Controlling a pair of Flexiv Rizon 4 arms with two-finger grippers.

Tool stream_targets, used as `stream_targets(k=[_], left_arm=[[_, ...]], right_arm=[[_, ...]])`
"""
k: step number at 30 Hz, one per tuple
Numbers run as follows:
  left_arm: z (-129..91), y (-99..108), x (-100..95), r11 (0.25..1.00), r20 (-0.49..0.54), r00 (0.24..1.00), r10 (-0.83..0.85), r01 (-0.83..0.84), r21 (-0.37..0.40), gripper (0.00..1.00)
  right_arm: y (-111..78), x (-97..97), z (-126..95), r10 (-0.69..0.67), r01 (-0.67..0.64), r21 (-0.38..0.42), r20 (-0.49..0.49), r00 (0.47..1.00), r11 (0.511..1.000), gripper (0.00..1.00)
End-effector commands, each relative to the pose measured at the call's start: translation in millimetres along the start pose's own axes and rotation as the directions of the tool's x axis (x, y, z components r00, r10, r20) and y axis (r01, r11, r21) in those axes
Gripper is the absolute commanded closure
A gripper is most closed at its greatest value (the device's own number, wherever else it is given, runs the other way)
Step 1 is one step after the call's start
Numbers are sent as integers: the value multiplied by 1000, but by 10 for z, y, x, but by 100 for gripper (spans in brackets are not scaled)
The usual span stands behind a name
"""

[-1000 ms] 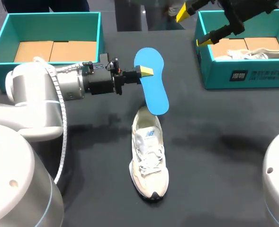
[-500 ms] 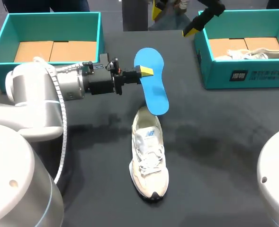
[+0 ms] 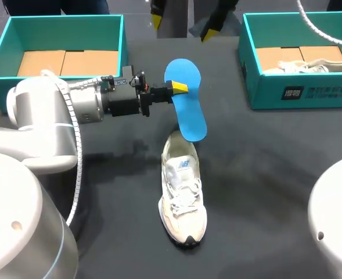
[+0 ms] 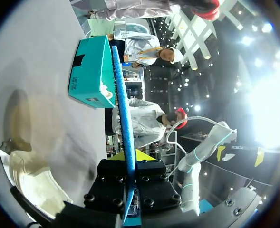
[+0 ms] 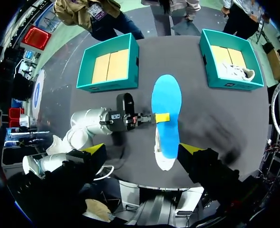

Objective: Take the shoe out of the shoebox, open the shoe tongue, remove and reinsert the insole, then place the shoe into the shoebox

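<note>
Head view has my left hand (image 3: 179, 88) clenched on one long edge of the blue insole (image 3: 187, 113). It carries the insole clear of the table (image 3: 263, 192), lower end just above the heel opening of the white shoe (image 3: 182, 197). The shoe stands on its sole, well apart from the teal shoebox (image 3: 66, 18) on my left. I judge this hold lines the insole up for sliding back in. My right hand (image 3: 182, 28) hangs high at the far edge, fingers spread and empty, probably free to steady the shoe.

Insole (image 3: 189, 113) blue; shoe (image 3: 182, 195) cream-white; shoeboxes (image 3: 310, 92) teal; table (image 3: 269, 174) black; left pincer (image 3: 179, 88) tips yellow.
</note>
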State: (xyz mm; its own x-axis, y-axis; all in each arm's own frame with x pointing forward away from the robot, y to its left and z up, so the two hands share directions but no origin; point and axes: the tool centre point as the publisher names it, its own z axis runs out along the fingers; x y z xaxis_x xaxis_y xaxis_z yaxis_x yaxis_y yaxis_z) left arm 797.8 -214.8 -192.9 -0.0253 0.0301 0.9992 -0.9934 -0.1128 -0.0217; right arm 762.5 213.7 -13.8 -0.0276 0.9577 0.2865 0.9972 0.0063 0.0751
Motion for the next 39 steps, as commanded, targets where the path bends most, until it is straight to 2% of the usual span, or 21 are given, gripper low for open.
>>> stream_targets(k=[1,8,12,19,25,31,35,39], left_arm=[[2,5,-5,1000,-1,1000,0,0,1,100],[2,5,-5,1000,-1,1000,0,0,1,100],[2,5,-5,1000,-1,1000,0,0,1,100],[2,5,-5,1000,-1,1000,0,0,1,100],[2,5,-5,1000,-1,1000,0,0,1,100],[2,5,-5,1000,-1,1000,0,0,1,100],[2,5,-5,1000,-1,1000,0,0,1,100],[2,5,-5,1000,-1,1000,0,0,1,100]], right_arm=[[-3,118,52,6,-8,4,335,942,1000,0],[-86,212,92,19,-20,-1,389,921,1000,0],[-118,226,93,17,-13,-13,365,931,1000,0],[-164,136,19,10,-1,-43,220,976,999,0],[-142,-44,11,9,-8,-44,40,999,999,0],[-123,-151,8,22,-24,-27,-82,996,999,0],[-106,-235,16,25,-30,-19,-193,981,999,0],[-91,-324,27,36,-41,-12,-263,964,999,0]])
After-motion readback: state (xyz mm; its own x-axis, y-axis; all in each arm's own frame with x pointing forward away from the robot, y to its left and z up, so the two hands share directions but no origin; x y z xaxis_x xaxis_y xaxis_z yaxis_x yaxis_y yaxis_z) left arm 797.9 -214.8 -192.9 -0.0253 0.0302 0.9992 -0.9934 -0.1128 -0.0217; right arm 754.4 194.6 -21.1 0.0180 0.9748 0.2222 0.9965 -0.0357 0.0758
